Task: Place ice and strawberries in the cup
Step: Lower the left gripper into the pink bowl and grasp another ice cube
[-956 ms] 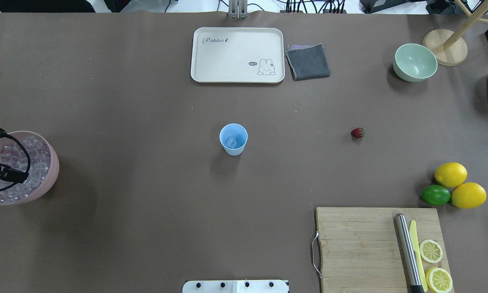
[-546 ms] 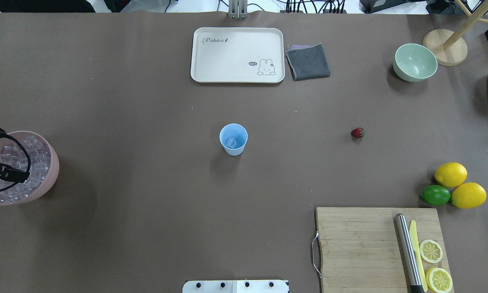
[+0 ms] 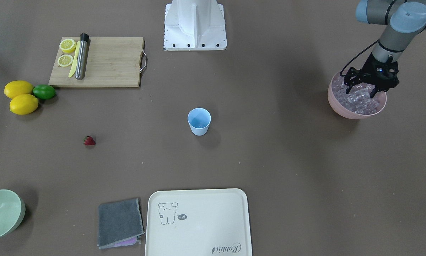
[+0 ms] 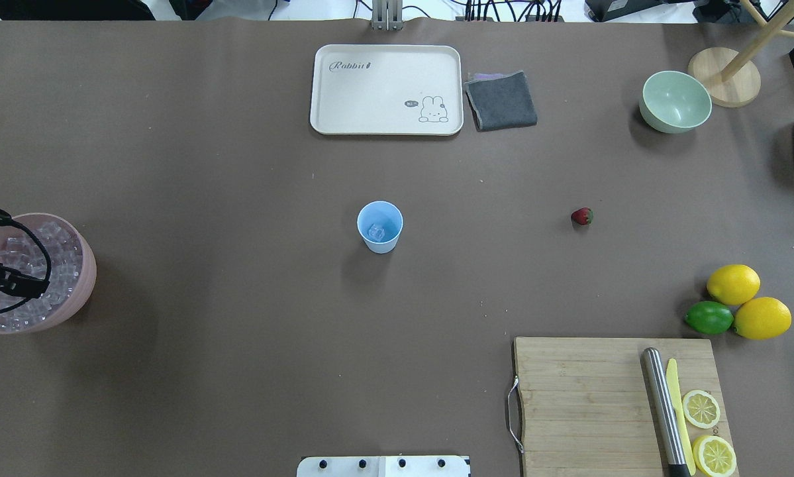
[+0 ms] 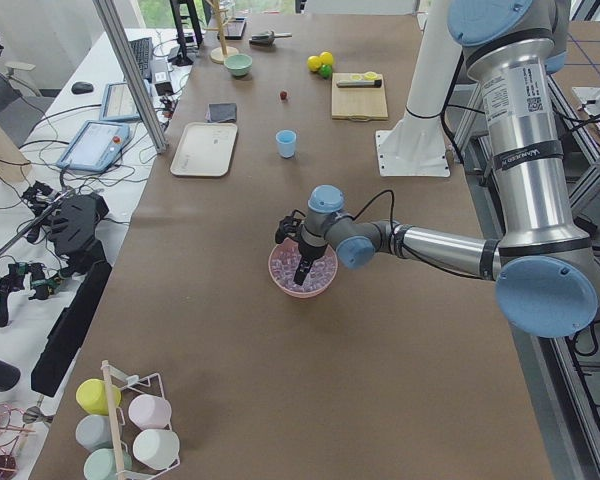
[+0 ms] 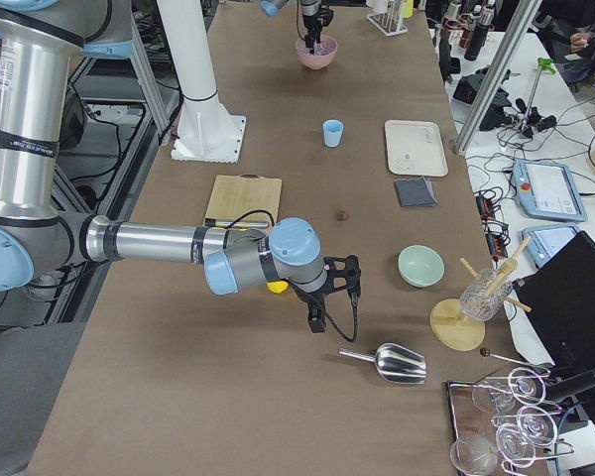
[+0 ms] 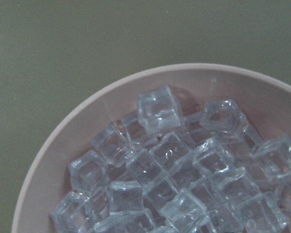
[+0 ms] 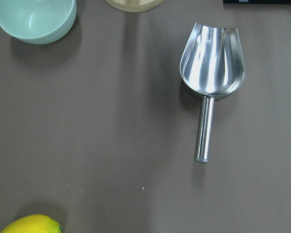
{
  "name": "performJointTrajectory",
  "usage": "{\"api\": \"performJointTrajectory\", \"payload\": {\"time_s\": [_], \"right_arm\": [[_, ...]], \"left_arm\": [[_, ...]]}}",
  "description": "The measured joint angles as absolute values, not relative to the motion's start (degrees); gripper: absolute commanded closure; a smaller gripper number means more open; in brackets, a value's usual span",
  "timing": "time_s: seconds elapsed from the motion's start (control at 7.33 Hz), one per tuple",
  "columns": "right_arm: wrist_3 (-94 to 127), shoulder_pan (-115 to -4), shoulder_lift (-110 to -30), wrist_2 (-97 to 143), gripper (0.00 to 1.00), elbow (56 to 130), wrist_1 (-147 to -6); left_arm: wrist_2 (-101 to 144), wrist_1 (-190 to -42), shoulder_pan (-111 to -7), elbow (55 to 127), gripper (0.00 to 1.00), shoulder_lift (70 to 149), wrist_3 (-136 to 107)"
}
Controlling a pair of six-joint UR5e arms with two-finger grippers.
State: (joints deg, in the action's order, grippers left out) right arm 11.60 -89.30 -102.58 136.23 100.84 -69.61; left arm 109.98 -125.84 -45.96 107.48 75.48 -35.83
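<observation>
- left end effector: fingers spread apart, tips down among the ice heaped in the pink bowl directly beneath.
- cup: upright on the desk, well apart toward its middle, one cube inside.
- strawberry: on the desk beyond the cup, farther still.
- right end effector: above the desk near a metal scoop; its fingers are wide apart.
</observation>
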Motion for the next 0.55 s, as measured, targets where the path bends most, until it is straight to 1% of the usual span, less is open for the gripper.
{"api": "performJointTrajectory", "payload": {"time_s": [0.14,0.27,0.55], "right_arm": [[11.58,-89.30,-102.57,136.23,0.00,100.75,-69.61],[11.55,-89.30,-102.57,136.23,0.00,100.64,-69.59],[11.49,-89.30,-102.57,136.23,0.00,100.57,-69.53]], "left_arm": [[109.96,-125.80,-45.92,107.30,0.12,75.49,-35.75],[109.97,-125.78,-45.89,107.15,0.21,75.52,-35.71],[110.03,-125.81,-45.88,107.07,0.58,75.57,-35.66]]}}
